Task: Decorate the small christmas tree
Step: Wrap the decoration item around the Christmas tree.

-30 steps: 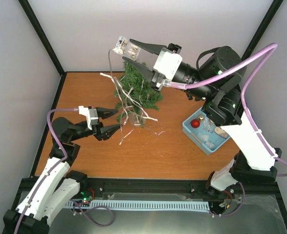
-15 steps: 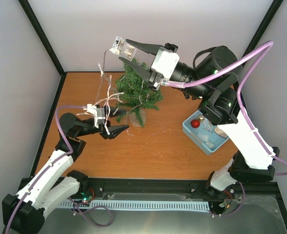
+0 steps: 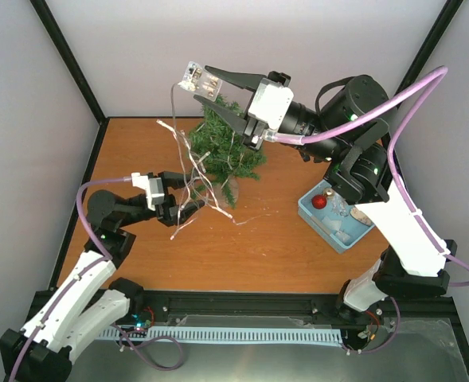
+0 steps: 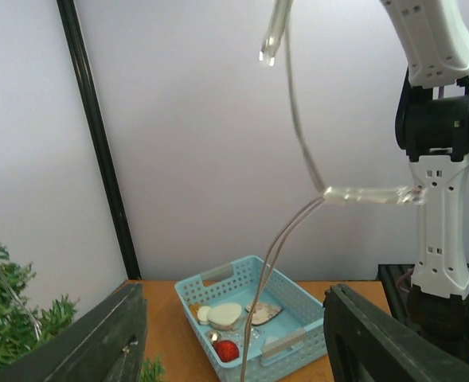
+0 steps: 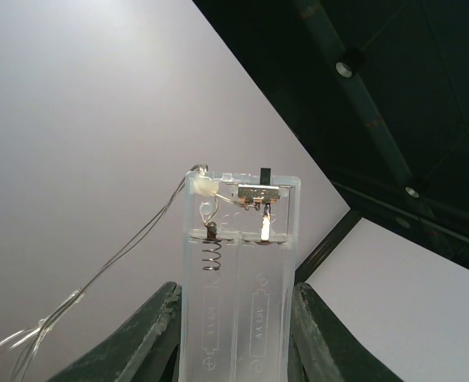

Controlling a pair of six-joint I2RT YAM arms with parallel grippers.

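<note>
The right end effector (image 3: 205, 83) is clamped on the clear battery box (image 5: 238, 270) of a string of lights (image 3: 188, 171), held high. The small christmas tree (image 3: 222, 147) stands directly beneath it, on the tabletop (image 3: 258, 247). The left end effector (image 3: 188, 193) has its fingers apart, with the tree's base just past their tips. In the left wrist view one strand hangs in the gap without being pinched.

The strands dangle loose in the air around the left end effector, well above the tabletop. I judge the wrapping not yet begun. A red ball (image 3: 319, 202) and other ornaments lie in the blue basket (image 3: 310, 208), below the right arm's elbow, so the lights and all the ornaments remain to be placed.
</note>
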